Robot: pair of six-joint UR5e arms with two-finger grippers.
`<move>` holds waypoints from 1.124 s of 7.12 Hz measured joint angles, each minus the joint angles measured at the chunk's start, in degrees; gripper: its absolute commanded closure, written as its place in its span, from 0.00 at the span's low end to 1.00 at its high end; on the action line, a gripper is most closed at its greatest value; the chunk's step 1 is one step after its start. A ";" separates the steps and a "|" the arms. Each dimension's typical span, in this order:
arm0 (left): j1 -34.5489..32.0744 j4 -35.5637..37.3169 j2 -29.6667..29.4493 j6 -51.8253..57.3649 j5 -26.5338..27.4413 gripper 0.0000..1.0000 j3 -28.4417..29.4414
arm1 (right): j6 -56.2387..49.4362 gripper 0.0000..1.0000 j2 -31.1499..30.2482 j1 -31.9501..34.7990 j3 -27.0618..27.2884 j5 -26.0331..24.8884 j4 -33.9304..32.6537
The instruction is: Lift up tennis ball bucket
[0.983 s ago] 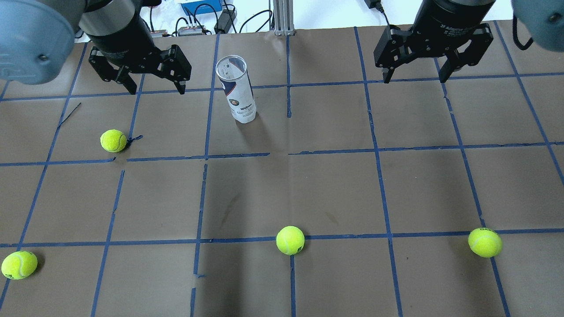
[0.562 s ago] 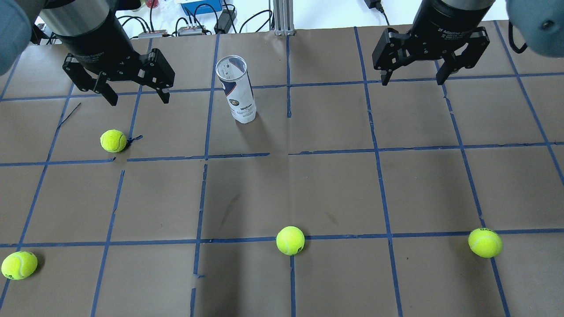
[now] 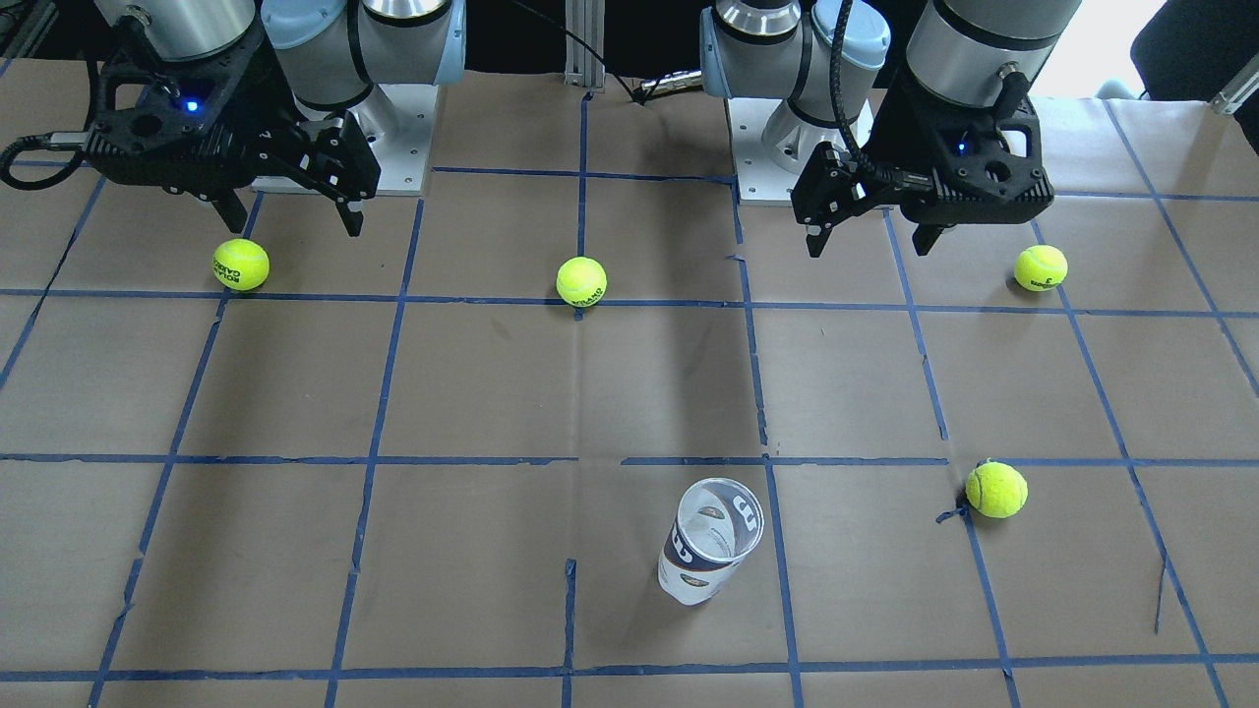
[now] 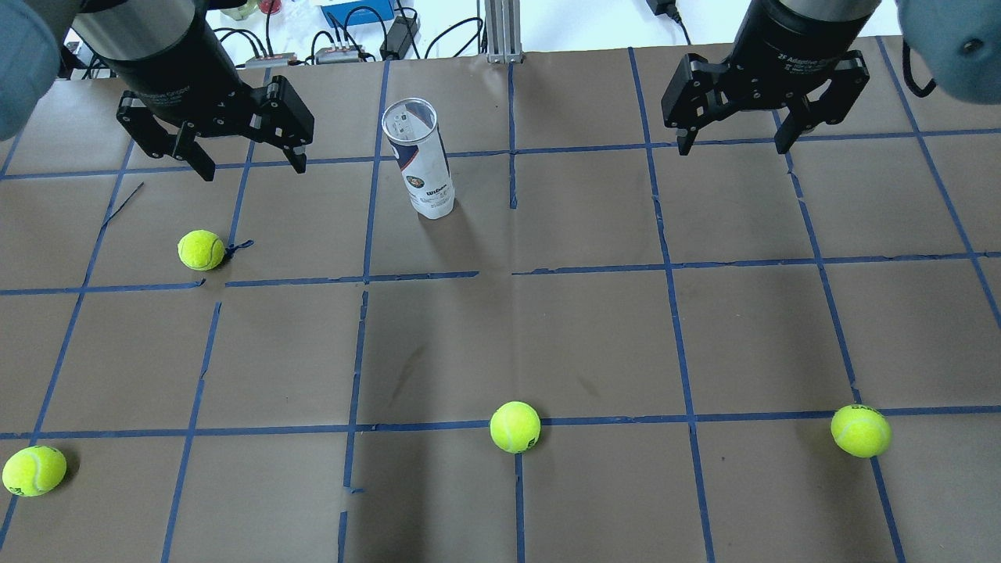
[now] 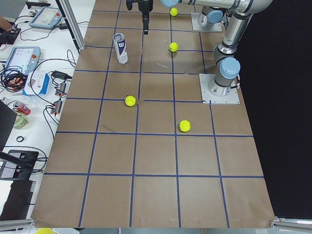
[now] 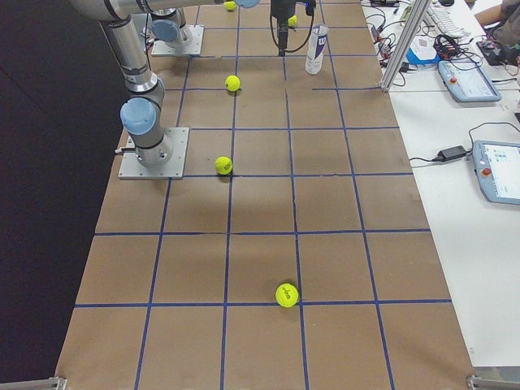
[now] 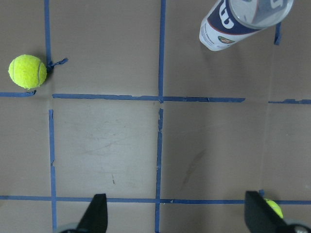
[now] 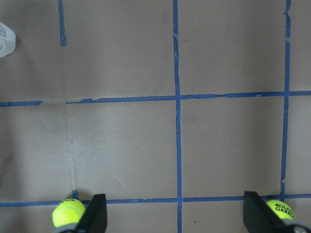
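The tennis ball bucket (image 4: pixel 421 164) is a clear tube with a white and navy Wilson label. It stands upright with an open top on the far middle of the table, and also shows in the front view (image 3: pixel 710 541) and the left wrist view (image 7: pixel 238 24). My left gripper (image 4: pixel 252 166) is open and empty, hovering above the table to the left of the tube and apart from it. My right gripper (image 4: pixel 733 147) is open and empty, hovering far to the tube's right. Only a sliver of the tube shows at the right wrist view's left edge (image 8: pixel 6 41).
Several yellow-green tennis balls lie on the brown table with its blue tape grid: one below the left gripper (image 4: pixel 201 249), one at the near left (image 4: pixel 33 470), one near middle (image 4: pixel 514 427), one near right (image 4: pixel 860 430). Cables and boxes (image 4: pixel 356 16) sit beyond the far edge.
My left gripper has moved left, away from the tube, staying open. The right gripper has barely shifted. The tube and balls have not moved.
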 measured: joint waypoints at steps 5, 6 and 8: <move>0.41 0.41 -0.28 0.66 -1.37 0.01 -0.26 | -0.04 0.00 0.07 -0.14 0.04 0.11 -0.16; 0.44 0.50 -0.28 0.65 -1.40 0.00 -0.22 | 0.01 0.00 0.06 -0.05 0.05 0.14 -0.16; 0.42 1.49 -0.46 0.51 -1.36 0.00 -0.22 | 0.08 0.00 0.03 0.05 0.05 0.11 -0.05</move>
